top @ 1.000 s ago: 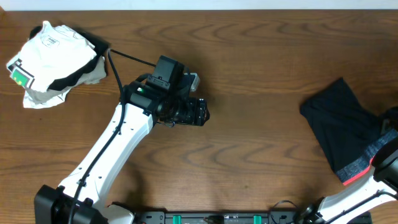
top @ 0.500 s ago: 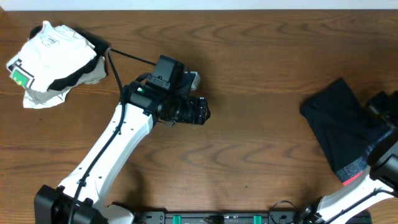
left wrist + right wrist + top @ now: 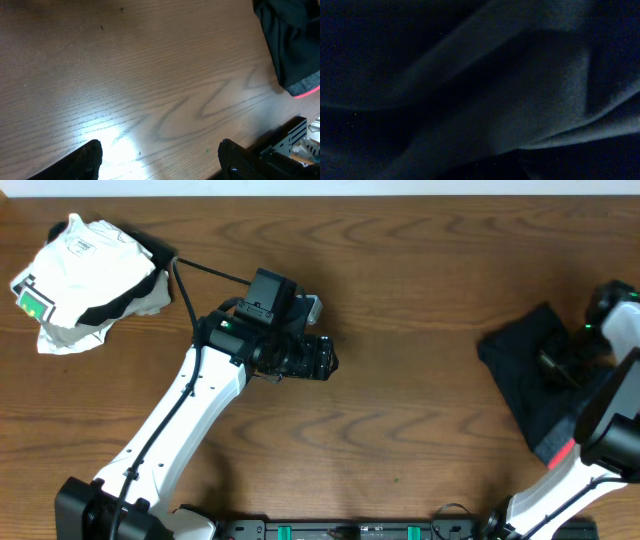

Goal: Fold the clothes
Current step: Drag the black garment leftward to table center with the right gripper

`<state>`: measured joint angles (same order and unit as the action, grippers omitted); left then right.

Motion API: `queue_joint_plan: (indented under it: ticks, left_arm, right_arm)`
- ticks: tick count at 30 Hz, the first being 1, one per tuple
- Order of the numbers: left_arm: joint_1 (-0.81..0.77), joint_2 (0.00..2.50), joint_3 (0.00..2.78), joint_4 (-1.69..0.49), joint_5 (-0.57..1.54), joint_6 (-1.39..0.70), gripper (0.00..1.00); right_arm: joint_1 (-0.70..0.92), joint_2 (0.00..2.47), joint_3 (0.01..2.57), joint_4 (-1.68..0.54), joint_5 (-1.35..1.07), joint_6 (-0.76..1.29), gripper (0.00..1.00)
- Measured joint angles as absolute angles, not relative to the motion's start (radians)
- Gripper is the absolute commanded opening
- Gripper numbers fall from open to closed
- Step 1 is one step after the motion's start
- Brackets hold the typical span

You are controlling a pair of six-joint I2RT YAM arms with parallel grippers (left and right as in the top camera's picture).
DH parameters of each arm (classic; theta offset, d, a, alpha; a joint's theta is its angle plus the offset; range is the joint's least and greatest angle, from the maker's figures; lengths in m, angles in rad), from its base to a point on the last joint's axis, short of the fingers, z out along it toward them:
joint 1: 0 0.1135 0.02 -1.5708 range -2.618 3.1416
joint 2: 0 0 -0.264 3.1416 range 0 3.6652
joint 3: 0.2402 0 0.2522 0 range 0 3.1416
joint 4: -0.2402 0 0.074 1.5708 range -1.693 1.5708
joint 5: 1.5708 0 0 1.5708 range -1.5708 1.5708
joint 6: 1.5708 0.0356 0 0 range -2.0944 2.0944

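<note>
Your right wrist view shows only dark folds of the shorts [image 3: 470, 100]. Overhead, the right gripper [image 3: 560, 365] sits on them, grip unreadable. The left gripper [image 3: 162, 157] gapes wide.

the black clothes [image 3: 525, 385] are lying fairly flat at the table's [image 3: 400, 300] right side, grey waistband with red-orange edge seen near the front.
</note>
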<state>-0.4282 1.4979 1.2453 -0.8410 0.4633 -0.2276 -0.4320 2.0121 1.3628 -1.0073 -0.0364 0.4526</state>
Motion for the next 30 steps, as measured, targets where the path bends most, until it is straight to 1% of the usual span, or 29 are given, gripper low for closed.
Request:
queue_joint_plan:
  ticks: [11, 16, 24, 30]
  left_arm:
    - [-0.428, 1.498, 1.245, -0.834, 0.463, -0.228, 0.76]
    - [-0.428, 1.498, 1.245, -0.818, 0.463, -0.228, 0.76]
    - [-0.426, 1.498, 1.245, -0.817, 0.41, -0.228, 0.76]
    - [-0.382, 1.498, 1.245, -0.815, 0.373, -0.227, 0.76]
  right_arm:
    - [-0.197, 1.977, 1.308, -0.794, -0.052, 0.49, 0.01]
    - [-0.04, 1.977, 1.303, -0.714, -0.098, 0.474, 0.01]
    - [0.217, 1.979, 1.298, -0.682, -0.172, 0.388, 0.01]
    - [0.331, 1.982, 1.293, -0.722, -0.294, 0.273, 0.01]
